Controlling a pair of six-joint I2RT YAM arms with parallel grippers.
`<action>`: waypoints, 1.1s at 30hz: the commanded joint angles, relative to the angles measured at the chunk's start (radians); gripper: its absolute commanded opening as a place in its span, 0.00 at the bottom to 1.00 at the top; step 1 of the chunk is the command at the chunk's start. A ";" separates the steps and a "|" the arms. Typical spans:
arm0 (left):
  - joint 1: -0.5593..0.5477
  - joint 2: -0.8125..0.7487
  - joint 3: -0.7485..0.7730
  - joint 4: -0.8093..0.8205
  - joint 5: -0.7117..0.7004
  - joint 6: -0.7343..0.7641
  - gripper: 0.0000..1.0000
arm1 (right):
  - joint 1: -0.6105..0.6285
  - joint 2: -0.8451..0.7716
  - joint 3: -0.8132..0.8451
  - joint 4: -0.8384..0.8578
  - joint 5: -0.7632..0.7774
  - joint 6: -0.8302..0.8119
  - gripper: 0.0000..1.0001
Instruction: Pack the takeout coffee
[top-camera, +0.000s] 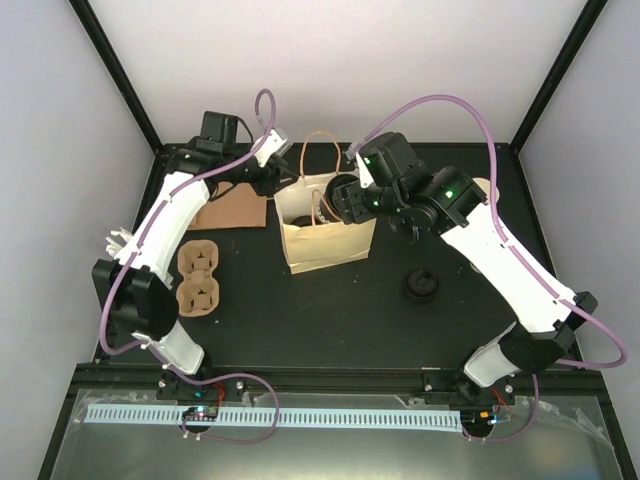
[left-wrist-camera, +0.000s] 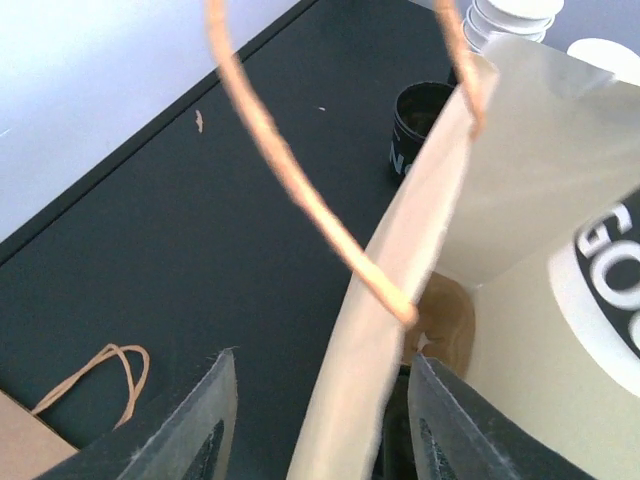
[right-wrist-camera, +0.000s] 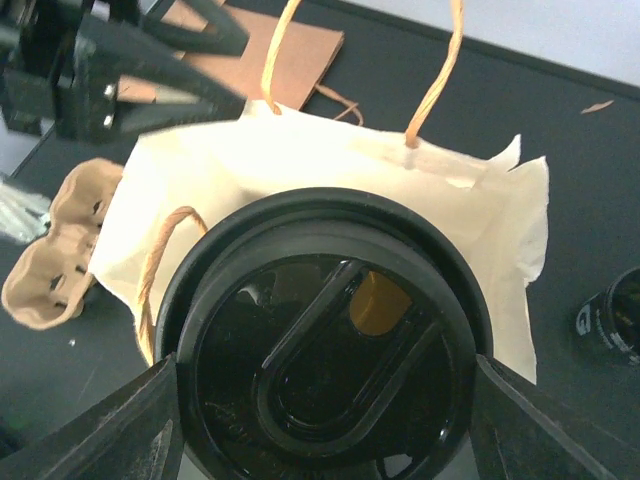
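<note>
Takeout coffee (top-camera: 345, 197), sides hidden beneath black lid (right-wrist-camera: 320, 370)

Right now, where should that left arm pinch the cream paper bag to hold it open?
The top edge of the paper bag, on the wall nearest that arm, from above: one of the fingers inside, one outside. That wall is thin and upright and the mouth is open; the fingers straddle it now.
</note>
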 joint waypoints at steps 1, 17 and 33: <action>-0.007 0.057 0.097 -0.061 0.062 0.090 0.47 | -0.004 -0.049 -0.051 -0.004 -0.086 -0.009 0.63; -0.193 -0.159 -0.091 0.064 -0.032 0.122 0.02 | 0.028 -0.212 -0.339 0.022 -0.201 -0.033 0.60; -0.552 -0.603 -0.559 0.277 -0.384 0.022 0.02 | 0.472 -0.435 -0.748 0.235 0.245 0.048 0.56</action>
